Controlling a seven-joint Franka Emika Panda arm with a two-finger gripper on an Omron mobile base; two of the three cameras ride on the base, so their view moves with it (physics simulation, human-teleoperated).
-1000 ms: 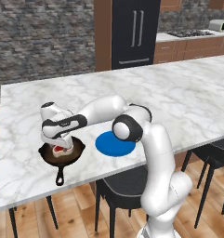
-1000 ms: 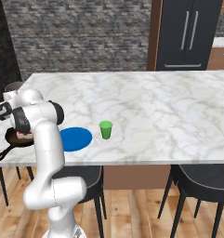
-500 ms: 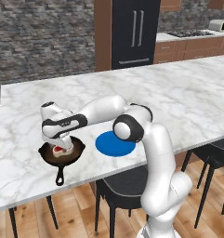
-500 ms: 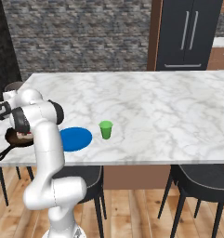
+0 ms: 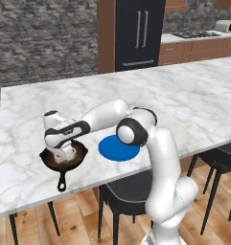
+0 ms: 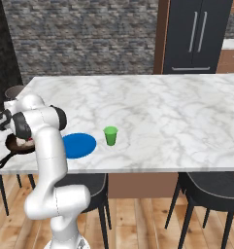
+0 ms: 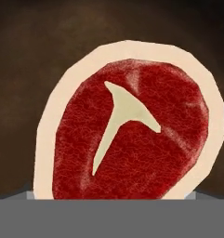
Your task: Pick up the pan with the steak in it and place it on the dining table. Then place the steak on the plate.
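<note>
Nothing much but the gripper has moved since a moment ago: the arm is still bent low over the pan (image 5: 64, 160), and the pan, plate and cup sit where they sat. The end effector (image 5: 64, 154) hangs right above the middle of the pan, pointing down at the steak (image 7: 127, 130). Its fingers are hard to see, but they are spread as wide as they go and are not pinching anything. In the hand view the steak is very close and looks big. It is red with a pale fat rim all around and a pale bone shape in the middle. It lies flat on the dark bottom of the pan. The pan sits on the dining table (image 5: 184, 95), near the front edge of the marble surface, and its short black handle (image 5: 63, 182) points toward that edge. The blue plate (image 5: 119, 147) lies flat on the same surface, just beside the pan and not touching it. In the right base view a small green cup (image 6: 110, 135) stands upright near the plate, on the side away from the pan. Dark chairs (image 6: 210, 189) stand under the front edge of the surface.
</note>
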